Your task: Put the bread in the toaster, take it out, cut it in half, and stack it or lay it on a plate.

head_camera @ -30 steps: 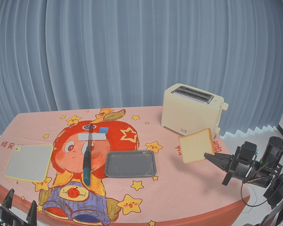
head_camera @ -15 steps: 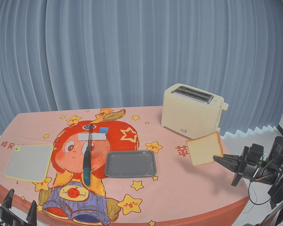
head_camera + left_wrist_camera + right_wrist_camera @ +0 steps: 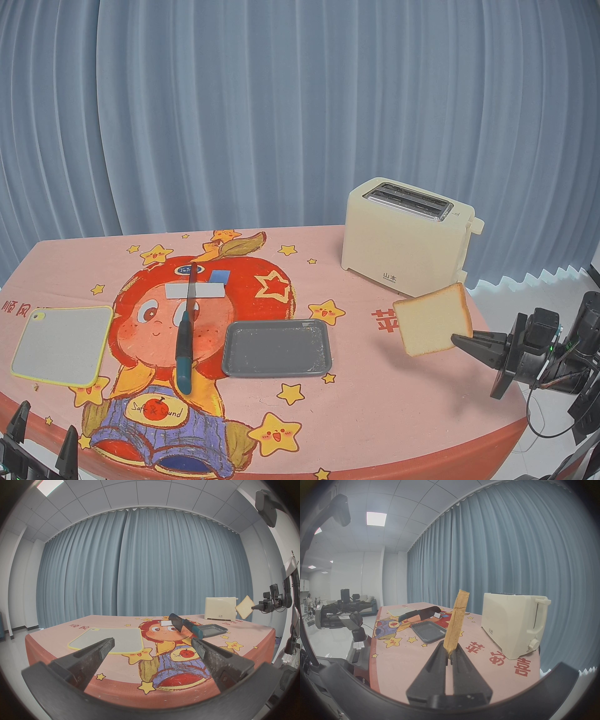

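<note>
**Change.** Over the last second the right gripper (image 3: 456,340), jaws clenched on a lower corner of the bread (image 3: 433,319), has drawn back toward the right edge of the bench (image 3: 387,400). It carried the slice rightward at about the same height, and in the last half second it has scarcely moved. The slice now hangs upright in the air in front of the toaster (image 3: 406,240), near its front face but apart from it and well below the slots. By this showing the loading step is in hand: the slice has yet to be raised above the slots and lowered in.

**Surroundings, left to right.**
- Left gripper (image 3: 152,642): jaws released and empty, low at the bench's near left edge.
- Board (image 3: 62,345): flat and bare.
- Knife (image 3: 184,350): handle toward the robot, blade across a white strip (image 3: 209,290).
- Tray (image 3: 277,348): empty, probably the plate.
- Toaster: slots appear unoccupied.

**Obstacles.** Nothing lies between the slice and the slots, but the slice must first be lifted clear of the toaster's front wall. The corner grip may let the slice tilt.
</note>
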You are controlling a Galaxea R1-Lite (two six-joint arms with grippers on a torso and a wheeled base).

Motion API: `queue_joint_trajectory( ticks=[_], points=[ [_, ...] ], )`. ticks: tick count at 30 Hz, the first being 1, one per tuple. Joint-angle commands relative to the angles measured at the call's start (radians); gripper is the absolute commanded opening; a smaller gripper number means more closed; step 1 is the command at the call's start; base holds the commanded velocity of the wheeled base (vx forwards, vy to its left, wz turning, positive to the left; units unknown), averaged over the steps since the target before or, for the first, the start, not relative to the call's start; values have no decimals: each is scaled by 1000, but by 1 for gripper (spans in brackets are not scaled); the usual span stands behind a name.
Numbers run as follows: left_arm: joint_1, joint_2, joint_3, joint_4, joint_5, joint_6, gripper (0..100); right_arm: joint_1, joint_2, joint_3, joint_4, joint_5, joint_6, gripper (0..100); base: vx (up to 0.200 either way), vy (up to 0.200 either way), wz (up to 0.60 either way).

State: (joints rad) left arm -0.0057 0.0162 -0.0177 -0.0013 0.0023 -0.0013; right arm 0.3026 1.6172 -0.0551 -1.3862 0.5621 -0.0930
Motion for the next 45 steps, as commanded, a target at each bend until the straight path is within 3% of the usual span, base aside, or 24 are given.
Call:
queue_joint_trajectory(
  ticks=[1, 13, 26, 45],
  points=[
    [0, -2, 18, 0, 1, 0, 100, 21, -13, 0, -1, -1, 1, 0, 0, 0, 0],
    [0, -2, 18, 0, 1, 0, 100, 36, -45, -135, 16, 2, 2, 0, 0, 0, 0],
    [1, -2, 18, 0, 1, 0, 100, 32, -36, -164, 50, 15, -2, 0, 0, 0, 0],
    [0, -2, 18, 0, 1, 0, 100, -3, -33, -324, 93, 16, -2, 0, 0, 0, 0]
  ],
)
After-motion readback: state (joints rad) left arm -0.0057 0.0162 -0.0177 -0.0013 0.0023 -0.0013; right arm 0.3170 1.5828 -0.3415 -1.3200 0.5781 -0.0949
